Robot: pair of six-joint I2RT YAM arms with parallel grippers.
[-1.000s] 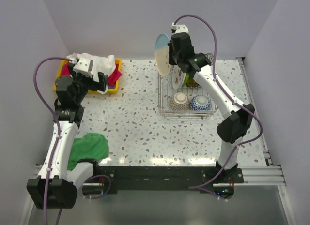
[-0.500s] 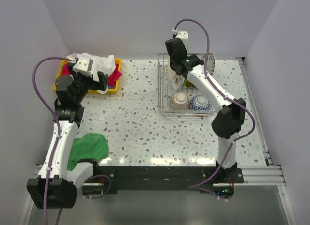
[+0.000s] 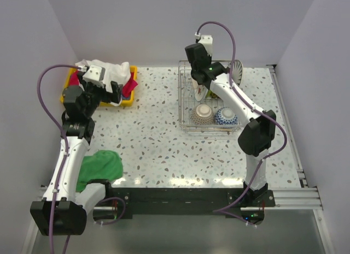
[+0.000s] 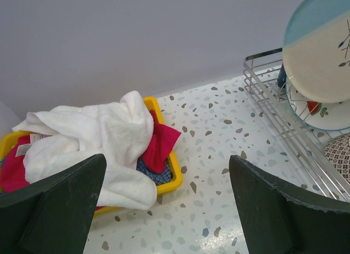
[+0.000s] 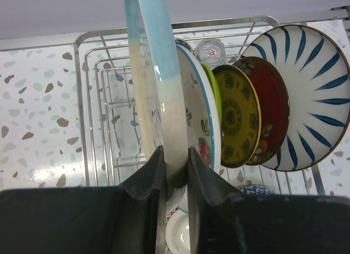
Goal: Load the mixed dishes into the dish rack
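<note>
My right gripper (image 5: 175, 155) clamps the blue-and-cream plate (image 5: 156, 74) by its rim; I judge it stiff, slick and chippable

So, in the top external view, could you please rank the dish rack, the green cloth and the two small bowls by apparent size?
1. dish rack
2. green cloth
3. beige bowl and blue-white bowl: these look about alike, so unranked.

Robot lab cell: plain walls (image 3: 136, 24) boxing speckled table (image 3: 158, 139), aluminium extrusion frame (image 3: 290, 196) at near edge.
</note>
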